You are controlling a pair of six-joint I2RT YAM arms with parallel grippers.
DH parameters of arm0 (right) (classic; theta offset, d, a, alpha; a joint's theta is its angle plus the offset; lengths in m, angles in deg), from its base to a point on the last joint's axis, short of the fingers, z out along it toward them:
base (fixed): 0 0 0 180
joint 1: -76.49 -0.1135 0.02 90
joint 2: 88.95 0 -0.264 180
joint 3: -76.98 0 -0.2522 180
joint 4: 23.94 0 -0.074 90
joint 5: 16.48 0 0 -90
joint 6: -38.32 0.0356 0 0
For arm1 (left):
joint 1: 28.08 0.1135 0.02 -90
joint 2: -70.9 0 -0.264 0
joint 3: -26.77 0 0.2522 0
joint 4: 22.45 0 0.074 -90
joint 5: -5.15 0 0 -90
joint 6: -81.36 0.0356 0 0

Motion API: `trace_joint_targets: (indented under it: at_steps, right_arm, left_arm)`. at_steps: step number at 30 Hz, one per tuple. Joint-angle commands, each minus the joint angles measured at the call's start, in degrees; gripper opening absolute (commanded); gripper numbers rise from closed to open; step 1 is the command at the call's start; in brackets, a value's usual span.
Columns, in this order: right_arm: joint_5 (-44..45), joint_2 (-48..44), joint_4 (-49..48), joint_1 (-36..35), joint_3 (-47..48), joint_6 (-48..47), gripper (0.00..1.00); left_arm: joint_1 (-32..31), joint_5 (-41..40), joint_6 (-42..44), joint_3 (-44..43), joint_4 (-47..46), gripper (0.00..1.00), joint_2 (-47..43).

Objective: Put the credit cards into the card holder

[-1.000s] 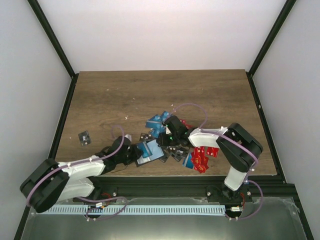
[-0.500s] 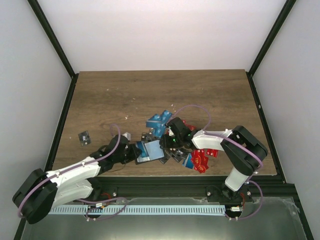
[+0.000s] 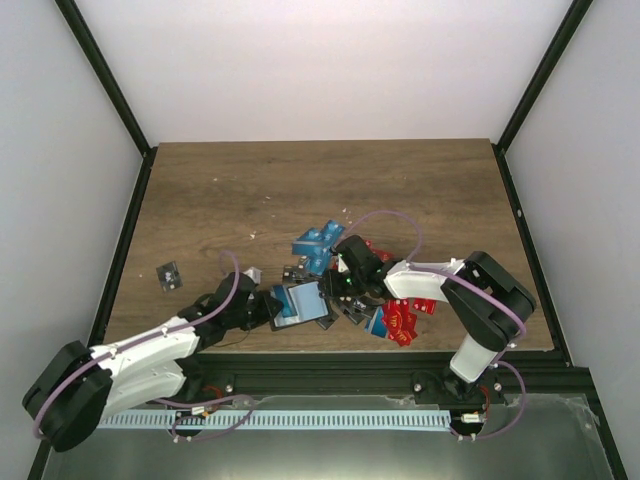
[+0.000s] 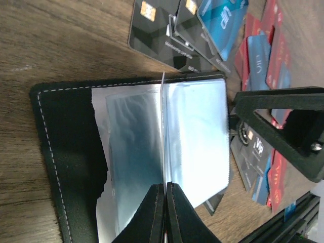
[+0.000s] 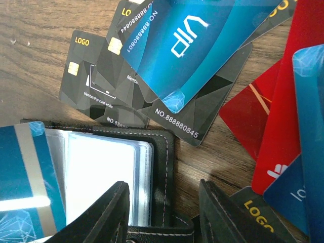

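Left tool (image 4: 164, 190) pinches a blue card over the card holder (image 4: 66, 147); right tool (image 5: 162, 202), spread, straddles its edge.

Wood-grain table (image 3: 300, 180) carries an open card holder (image 3: 299, 305) near its front edge, a loose overlapping heap of red, blue and black credit cards (image 3: 402, 322) just beside and behind it, and one lone black card (image 3: 169, 275) well apart at left.
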Motion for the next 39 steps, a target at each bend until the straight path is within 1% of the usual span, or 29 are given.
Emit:
trace_joint_targets:
  at_steps: [1,3,6,12,16,27,39]
  right_arm:
    - [-0.7,0.6,3.2,0.3,-2.0,0.6,0.4]
    - [-0.8,0.6,3.1,0.3,-2.0,0.5,0.4]
    - [-0.9,0.8,3.0,0.3,-2.0,0.5,0.4]
    - [-1.1,0.8,2.7,0.2,-2.1,0.7,0.4]
    - [-1.0,0.8,2.6,0.3,-2.2,0.6,0.4]
    - [-1.0,0.7,2.7,0.3,-2.2,0.6,0.4]
    - [-1.3,0.8,2.5,0.3,-2.4,0.7,0.4]
  left_arm:
    - [-0.1,-0.5,-0.2,-0.1,3.2,0.04,-4.2]
    - [-0.1,-0.8,-0.1,-0.7,5.2,0.04,-5.8]
    - [-0.1,-0.8,-0.1,-0.3,4.8,0.04,-6.5]
    - [-0.1,0.2,0.4,0.2,-1.4,0.04,-1.6]
    - [-0.1,1.3,0.1,0.4,-4.5,0.04,0.0]
    - [-0.1,0.9,-0.3,-0.2,-2.4,0.04,-3.1]
    - [-0.1,1.7,-0.2,0.2,-6.9,0.04,0.3]
